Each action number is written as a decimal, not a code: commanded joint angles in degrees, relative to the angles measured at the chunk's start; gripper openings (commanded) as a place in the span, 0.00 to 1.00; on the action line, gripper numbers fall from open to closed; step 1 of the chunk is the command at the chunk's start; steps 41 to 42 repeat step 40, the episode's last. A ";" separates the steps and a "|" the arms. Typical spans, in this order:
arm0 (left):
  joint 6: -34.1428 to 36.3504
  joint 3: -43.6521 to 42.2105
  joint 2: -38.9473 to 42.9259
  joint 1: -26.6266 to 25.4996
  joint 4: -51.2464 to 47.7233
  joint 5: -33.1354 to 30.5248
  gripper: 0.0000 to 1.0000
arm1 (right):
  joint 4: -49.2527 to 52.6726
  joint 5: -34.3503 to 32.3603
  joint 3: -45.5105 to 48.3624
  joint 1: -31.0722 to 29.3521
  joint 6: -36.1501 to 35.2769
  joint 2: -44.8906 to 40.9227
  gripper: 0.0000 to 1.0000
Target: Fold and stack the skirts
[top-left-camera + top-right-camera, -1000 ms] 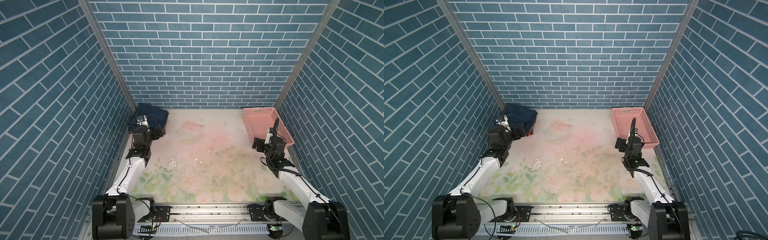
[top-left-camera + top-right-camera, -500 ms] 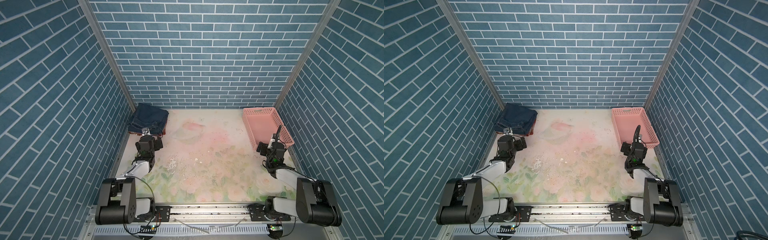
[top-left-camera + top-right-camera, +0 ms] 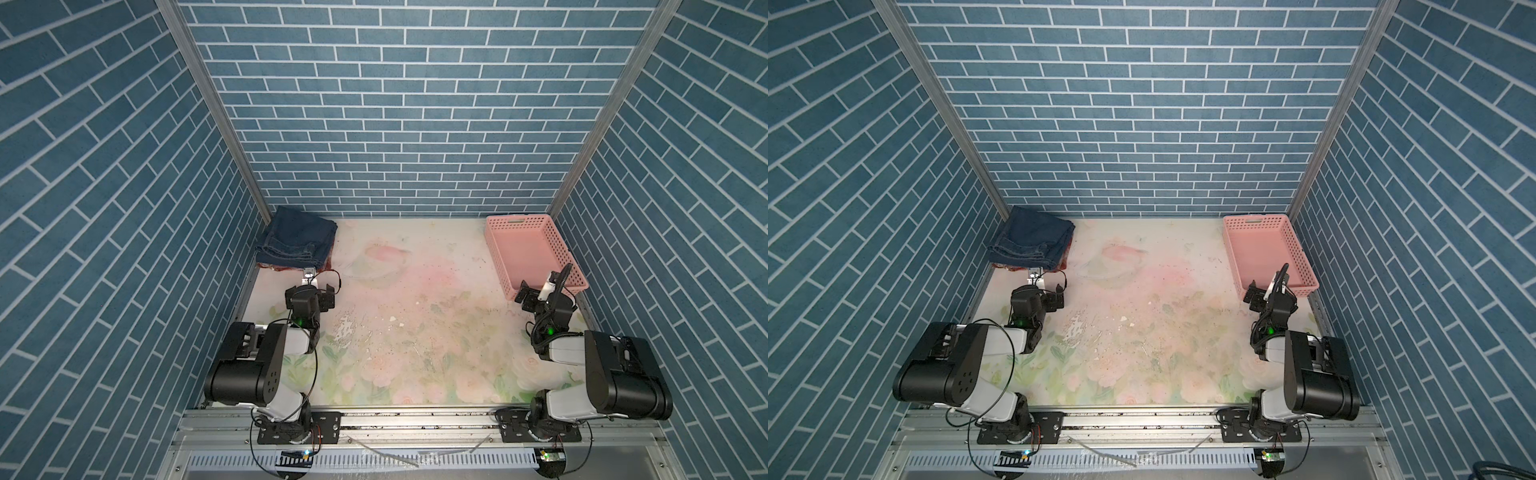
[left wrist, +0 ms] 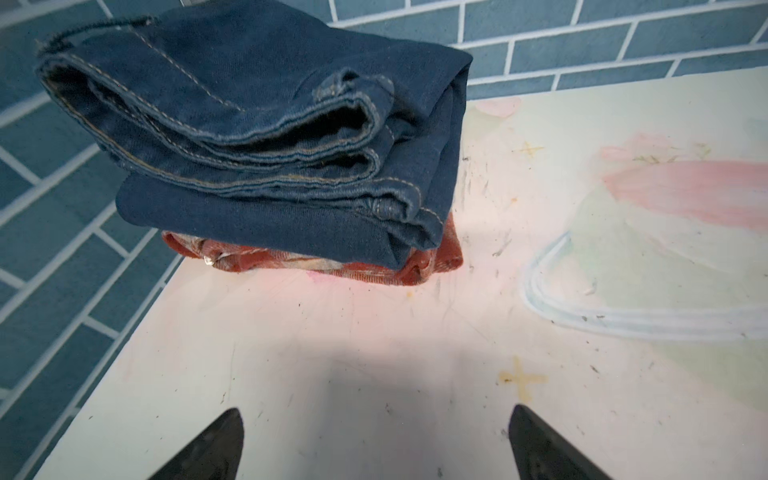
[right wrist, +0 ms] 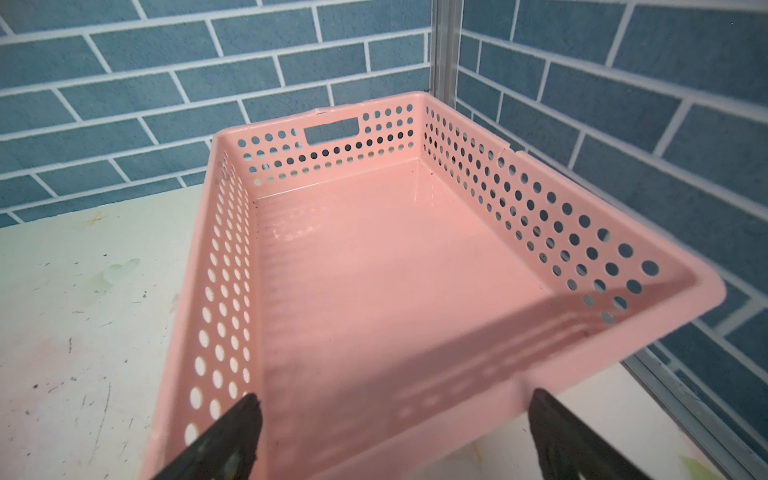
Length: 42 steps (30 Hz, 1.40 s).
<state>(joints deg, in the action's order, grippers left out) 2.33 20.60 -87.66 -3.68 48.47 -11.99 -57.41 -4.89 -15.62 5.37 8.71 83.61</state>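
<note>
The skirts lie folded in one stack in the back left corner. Dark blue denim skirts (image 3: pixel 299 239) (image 3: pixel 1032 243) (image 4: pixel 257 137) are on top. The rust-red and cream plaid skirt (image 4: pixel 316 266) is at the bottom, and only its edge (image 3: pixel 286 269) shows in a top view. My left gripper (image 3: pixel 311 289) (image 3: pixel 1040 293) (image 4: pixel 376 413) hovers low over the table just in front of the stack. It is open, empty and apart from the cloth. My right gripper (image 3: pixel 544 289) (image 3: pixel 1273 291) (image 5: pixel 395 397) is open and empty at the near end of the pink basket.
The pink perforated basket (image 3: pixel 494 245) (image 3: pixel 1231 249) (image 5: pixel 224 291) stands empty at the back right, against the side wall. Blue brick walls close in the left, back and right. Both arms are folded low near the front rail.
Both arms have drawn back toward the front and folded down. The left gripper has come away from the stack, which now shows whole. The right gripper has dropped back beside the basket's near end.
</note>
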 commanded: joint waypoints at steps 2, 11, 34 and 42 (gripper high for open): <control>0.77 0.75 -0.04 -0.27 2.68 -1.52 1.00 | -2.29 2.86 -0.95 0.17 -1.60 3.78 0.99; 0.83 0.83 -0.23 -0.10 2.86 -1.33 1.00 | 6.93 2.90 -6.69 -1.94 -4.53 4.89 0.99; 1.04 0.58 -0.10 -0.10 3.30 -1.42 1.00 | 8.85 4.81 -7.59 -2.16 -5.46 5.06 0.99; 1.01 0.64 -0.13 -0.10 3.30 -1.42 1.00 | 8.29 4.75 -7.21 -2.12 -5.55 4.76 0.99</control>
